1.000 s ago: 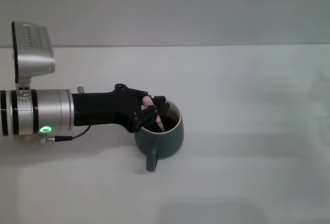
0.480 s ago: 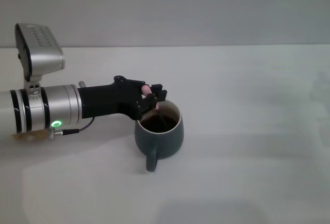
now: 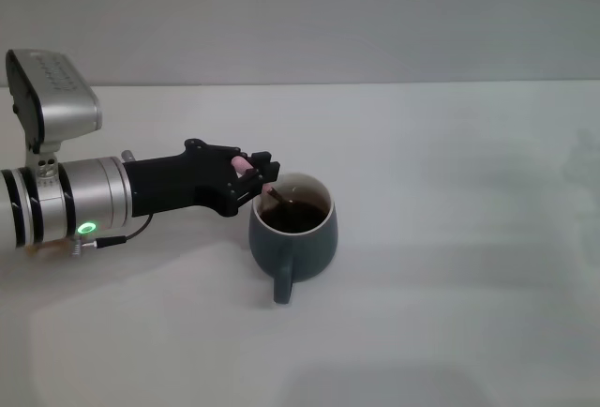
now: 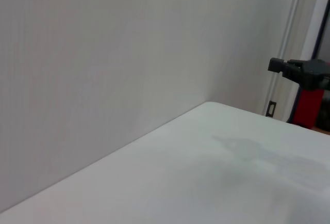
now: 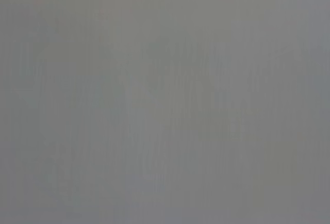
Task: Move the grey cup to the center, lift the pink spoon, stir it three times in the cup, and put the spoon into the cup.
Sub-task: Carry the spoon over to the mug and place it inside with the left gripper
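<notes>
At the grey cup's [image 3: 292, 236] left rim, the left hand [image 3: 255, 180] pinches the pink spoon [image 3: 242, 161] by its handle, bowl dipped in the liquid; slim, stiff, probably slippery, so grip mid-handle.

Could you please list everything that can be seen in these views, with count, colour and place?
Rounded dark blue-grey ceramic mug: one, white inside, holding dark brown liquid; stands on the table near the middle of the head view, handle towards the robot.
Small spoon with pale pink handle: one; pink end clamped in the left pincer, its lower end dipping into the mug's liquid by the rim on the robot's left.
White table: one, plain, below a grey wall.
Left pincer: one, black, on a silver arm reaching in from the left, shut on the spoon at the mug's rim.
Right pincer: one, black, at the right edge of the left wrist view; its wrist view shows only plain grey.
</notes>
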Robot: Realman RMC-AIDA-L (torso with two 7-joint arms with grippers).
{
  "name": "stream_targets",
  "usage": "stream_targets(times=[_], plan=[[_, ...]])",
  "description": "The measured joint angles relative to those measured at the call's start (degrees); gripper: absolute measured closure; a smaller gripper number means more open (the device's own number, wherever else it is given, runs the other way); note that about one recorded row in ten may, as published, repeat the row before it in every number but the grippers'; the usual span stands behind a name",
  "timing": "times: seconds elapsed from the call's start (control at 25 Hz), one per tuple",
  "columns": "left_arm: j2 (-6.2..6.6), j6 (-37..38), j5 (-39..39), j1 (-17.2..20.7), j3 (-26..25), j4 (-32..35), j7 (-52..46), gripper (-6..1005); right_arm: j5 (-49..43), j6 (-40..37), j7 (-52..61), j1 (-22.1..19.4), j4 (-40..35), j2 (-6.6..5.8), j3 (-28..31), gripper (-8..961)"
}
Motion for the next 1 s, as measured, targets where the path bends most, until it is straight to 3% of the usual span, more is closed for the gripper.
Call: stream_targets(times=[0.56,1.0], plan=[[0.28,2.58,0.10,1.29,-0.07,1.24,-2.48,854,0.01,0.00,0.00,-0.02,0.18,0.00,-0.10,948],[0.29,2.37,0.09,2.62,-0.13,3.08,-4.83,660,-0.24,0.10,0.00,-0.02,0.39,-0.15,-0.18,948]])
